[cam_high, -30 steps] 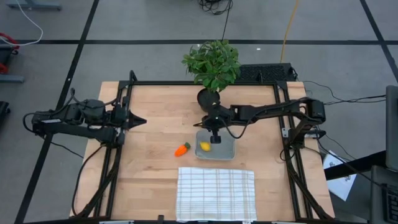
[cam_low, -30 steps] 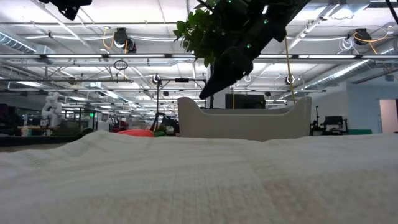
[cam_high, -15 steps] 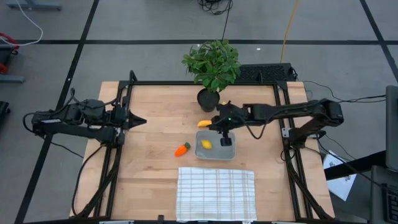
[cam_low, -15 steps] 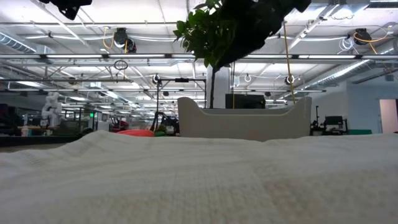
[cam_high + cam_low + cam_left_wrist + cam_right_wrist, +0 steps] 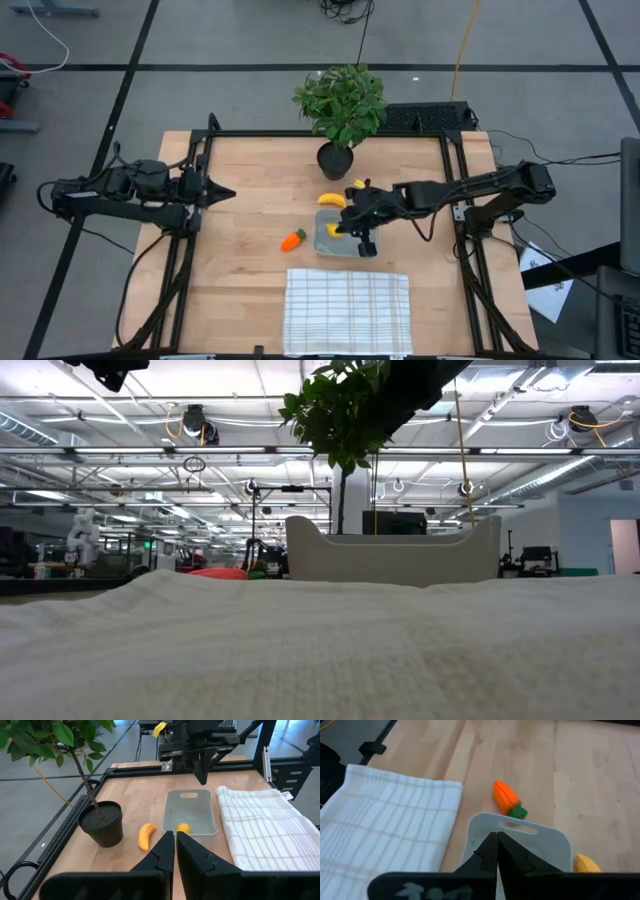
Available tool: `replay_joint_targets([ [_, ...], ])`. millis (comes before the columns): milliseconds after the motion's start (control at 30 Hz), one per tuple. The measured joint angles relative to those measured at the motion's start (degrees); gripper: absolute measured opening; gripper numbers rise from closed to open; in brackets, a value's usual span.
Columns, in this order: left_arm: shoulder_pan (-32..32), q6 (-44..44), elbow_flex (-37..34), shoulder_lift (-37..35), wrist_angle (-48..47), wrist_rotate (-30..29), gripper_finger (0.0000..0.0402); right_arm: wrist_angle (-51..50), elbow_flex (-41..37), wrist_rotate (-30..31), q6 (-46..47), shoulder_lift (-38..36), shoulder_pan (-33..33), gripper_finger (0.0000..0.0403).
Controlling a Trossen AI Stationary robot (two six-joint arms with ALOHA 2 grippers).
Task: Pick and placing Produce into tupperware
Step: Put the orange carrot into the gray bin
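The right gripper hangs over the tub, its jaws pinched shut on nothing, and in the right wrist view its closed fingertips sit just short of the tub's handle end. The lemon already lies inside the tub, toward the end nearest the carrot. Two pieces are still out on the wood. The carrot lies at about 9 o'clock from the tub in the high view, just beyond its handle end and apart from it; its long axis runs roughly 2 to 8 o'clock, green top toward the tub, orange tip pointing away toward 8. The banana lies at about 11 o'clock from the tub, between it and the pot, touching neither; its long axis runs nearly 9 to 3 o'clock, with the curve bowed toward the pot. Both pieces are near the right gripper, while the left gripper waits well apart at the table's 9 o'clock edge, jaws closed and empty, so the right arm looks the likelier one to fetch either. The wrist faces the carrot, so it seems the easier next pick, once the jaws open.
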Motion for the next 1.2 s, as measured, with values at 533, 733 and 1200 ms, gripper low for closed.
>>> replay_joint_targets([
  [533,0.00,-0.37,0.00,0.00,0.00,0.02,0.0024,1.33,-5.69,0.33,2.87,-0.20,0.59,0.0000],
  [733,0.00,-0.42,0.00,0.00,0.01,0.03,0.0024,1.25,-5.70,-3.22,1.06,-3.70,0.62,0.0000],
  [1200,0.00,-0.37,0.00,0.00,0.02,-0.05,0.0024,0.39,-5.75,-3.10,3.81,-17.93,-1.26,0.0000],
])
